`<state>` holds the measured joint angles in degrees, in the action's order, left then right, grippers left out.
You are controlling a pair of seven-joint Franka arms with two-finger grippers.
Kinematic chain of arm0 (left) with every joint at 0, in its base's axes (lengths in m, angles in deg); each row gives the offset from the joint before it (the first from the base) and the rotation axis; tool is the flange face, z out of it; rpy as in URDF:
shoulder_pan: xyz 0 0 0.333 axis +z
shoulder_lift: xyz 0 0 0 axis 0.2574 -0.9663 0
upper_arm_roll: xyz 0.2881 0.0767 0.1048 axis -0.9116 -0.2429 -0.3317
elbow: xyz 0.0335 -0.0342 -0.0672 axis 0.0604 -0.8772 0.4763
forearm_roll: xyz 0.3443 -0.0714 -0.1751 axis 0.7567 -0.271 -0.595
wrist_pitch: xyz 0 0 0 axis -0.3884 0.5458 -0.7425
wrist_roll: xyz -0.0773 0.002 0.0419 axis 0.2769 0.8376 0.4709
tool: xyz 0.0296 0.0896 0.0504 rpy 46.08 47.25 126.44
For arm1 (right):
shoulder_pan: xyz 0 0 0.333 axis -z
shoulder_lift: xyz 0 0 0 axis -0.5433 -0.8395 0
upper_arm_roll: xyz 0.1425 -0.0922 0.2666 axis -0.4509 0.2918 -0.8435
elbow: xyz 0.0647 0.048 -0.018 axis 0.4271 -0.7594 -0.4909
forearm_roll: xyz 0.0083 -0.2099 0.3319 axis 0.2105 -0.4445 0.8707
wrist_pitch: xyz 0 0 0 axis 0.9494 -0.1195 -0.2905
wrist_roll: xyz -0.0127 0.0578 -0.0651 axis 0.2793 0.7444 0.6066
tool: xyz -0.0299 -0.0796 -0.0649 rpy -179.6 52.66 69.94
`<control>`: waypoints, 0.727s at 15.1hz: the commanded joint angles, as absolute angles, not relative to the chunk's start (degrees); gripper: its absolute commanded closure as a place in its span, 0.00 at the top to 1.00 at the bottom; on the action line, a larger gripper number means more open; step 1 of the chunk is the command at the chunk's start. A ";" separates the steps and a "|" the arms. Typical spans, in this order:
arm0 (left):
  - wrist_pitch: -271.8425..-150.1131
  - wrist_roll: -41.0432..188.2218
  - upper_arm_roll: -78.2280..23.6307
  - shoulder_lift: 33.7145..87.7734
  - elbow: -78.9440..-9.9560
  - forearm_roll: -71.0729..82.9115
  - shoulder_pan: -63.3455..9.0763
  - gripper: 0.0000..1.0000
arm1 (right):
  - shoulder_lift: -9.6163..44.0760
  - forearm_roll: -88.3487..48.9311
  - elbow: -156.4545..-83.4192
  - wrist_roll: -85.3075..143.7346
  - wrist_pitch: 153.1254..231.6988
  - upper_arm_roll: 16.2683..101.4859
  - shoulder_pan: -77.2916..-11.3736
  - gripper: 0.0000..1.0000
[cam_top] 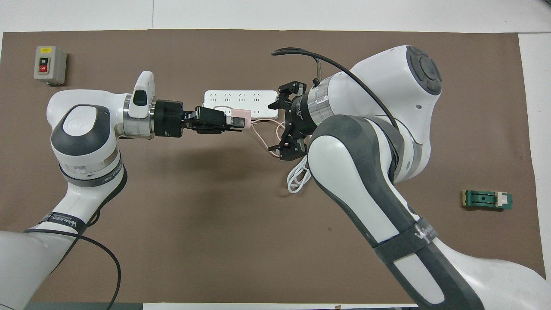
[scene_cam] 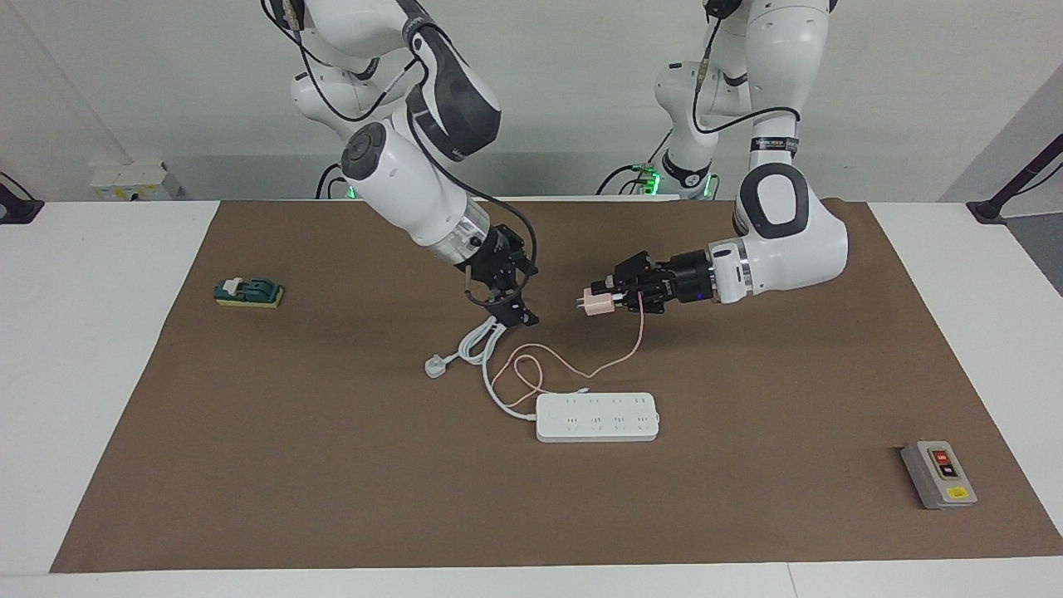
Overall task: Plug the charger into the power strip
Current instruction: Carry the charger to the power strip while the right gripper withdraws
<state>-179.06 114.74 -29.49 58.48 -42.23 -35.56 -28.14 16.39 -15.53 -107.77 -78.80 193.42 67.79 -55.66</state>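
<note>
My left gripper (scene_cam: 613,296) is shut on the pale-pink charger (scene_cam: 592,305) and holds it in the air over the mat, prongs pointing toward the right arm. It also shows in the overhead view, with the gripper (cam_top: 232,121) on the charger (cam_top: 242,115). The charger's thin pink cable (scene_cam: 619,359) hangs down and loops on the mat. My right gripper (scene_cam: 503,301) is open and empty beside the charger, over the white cord coil (scene_cam: 482,339). The white power strip (scene_cam: 598,417) lies flat on the mat, farther from the robots than both grippers; in the overhead view the strip (cam_top: 258,95) is partly covered.
A white three-pin plug (scene_cam: 435,365) lies by the cord coil. A grey box with red and black buttons (scene_cam: 938,473) sits toward the left arm's end. A green block (scene_cam: 247,292) lies toward the right arm's end.
</note>
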 commanded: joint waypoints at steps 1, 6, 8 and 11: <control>-179.56 112.23 -29.36 59.03 -38.71 -23.39 -28.98 0.00 | 17.19 -16.90 -107.42 -72.94 190.93 67.31 -51.55 1.00; -179.56 115.47 -29.10 57.89 -33.44 -10.71 -31.78 0.00 | 17.98 -22.15 -106.02 -63.79 187.76 67.31 -46.89 1.00; -181.22 119.25 -29.18 57.36 -32.46 -4.58 -32.84 0.00 | 17.98 -25.06 -104.87 -58.88 185.48 67.31 -45.92 1.00; -186.93 124.77 -29.01 56.13 -32.37 8.52 -33.81 0.00 | 18.59 -26.12 -104.87 -52.63 183.37 67.40 -43.81 1.00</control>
